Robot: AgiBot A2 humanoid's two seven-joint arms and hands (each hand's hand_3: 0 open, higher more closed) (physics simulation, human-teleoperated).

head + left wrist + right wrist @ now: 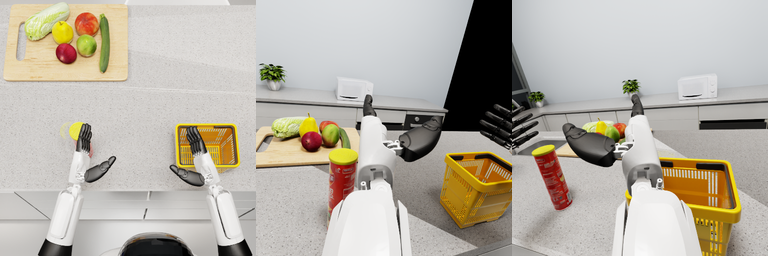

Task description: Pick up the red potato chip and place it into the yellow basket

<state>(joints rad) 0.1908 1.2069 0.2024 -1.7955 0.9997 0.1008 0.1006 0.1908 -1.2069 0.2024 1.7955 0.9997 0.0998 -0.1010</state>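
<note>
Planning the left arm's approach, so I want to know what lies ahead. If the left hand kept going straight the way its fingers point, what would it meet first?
Probably the red chip can, standing right at the left hand's fingertips in the head view. Height is unclear; the fingers might pass above its yellow lid. Far beyond lies the cutting board.

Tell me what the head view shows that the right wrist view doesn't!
Only the head view shows the zucchini and the whole cutting board from above. Only the right wrist view shows the microwave and a potted plant on the back counter. Both show the red chip can, the yellow basket and the right robot hand, holding nothing.
</note>
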